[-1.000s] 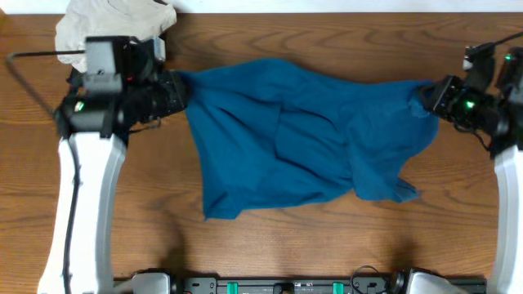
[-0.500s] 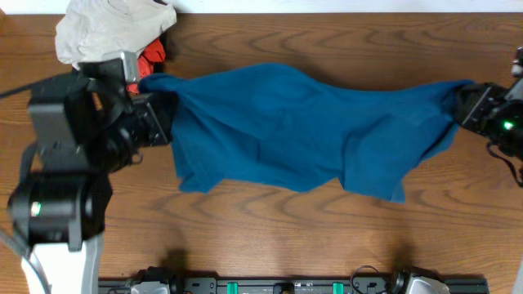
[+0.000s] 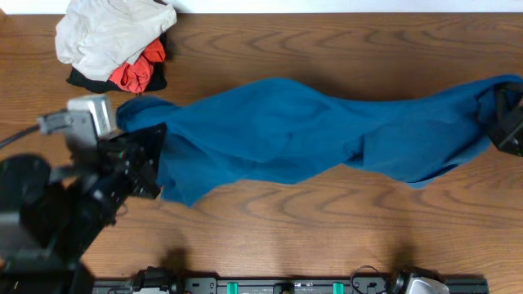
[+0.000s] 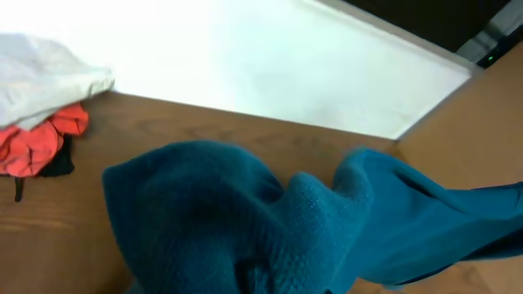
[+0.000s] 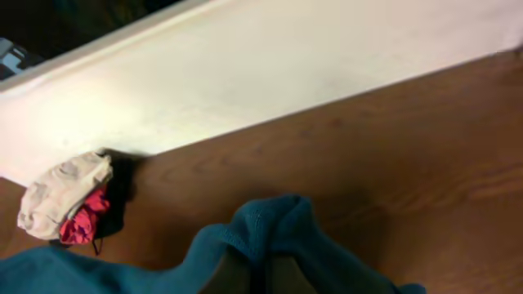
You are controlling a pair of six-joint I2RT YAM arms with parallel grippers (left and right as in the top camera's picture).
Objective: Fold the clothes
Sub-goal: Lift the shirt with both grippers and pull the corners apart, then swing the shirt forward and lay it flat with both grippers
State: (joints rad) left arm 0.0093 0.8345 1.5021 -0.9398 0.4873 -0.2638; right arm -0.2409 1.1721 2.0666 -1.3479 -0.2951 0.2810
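A blue garment (image 3: pixel 310 139) hangs stretched between my two arms above the wooden table. My left gripper (image 3: pixel 151 143) is shut on its left end; the left wrist view shows bunched blue cloth (image 4: pixel 270 220) covering the jaws. My right gripper (image 3: pixel 502 114) is shut on its right end at the frame's right edge; the right wrist view shows a fold of blue cloth (image 5: pixel 270 229) pinched between the fingers (image 5: pixel 260 273). The garment's middle sags toward the table.
A pile of other clothes, white (image 3: pixel 110 33), red (image 3: pixel 139 69) and black, lies at the table's back left corner. It also shows in the left wrist view (image 4: pixel 41 131) and the right wrist view (image 5: pixel 69 204). A white wall (image 5: pixel 286 73) borders the table's far edge.
Both arms have lifted and pulled apart, left arm outward and toward the front, right arm to the right. The garment went from hanging slack between the grippers to a taut stretched band.
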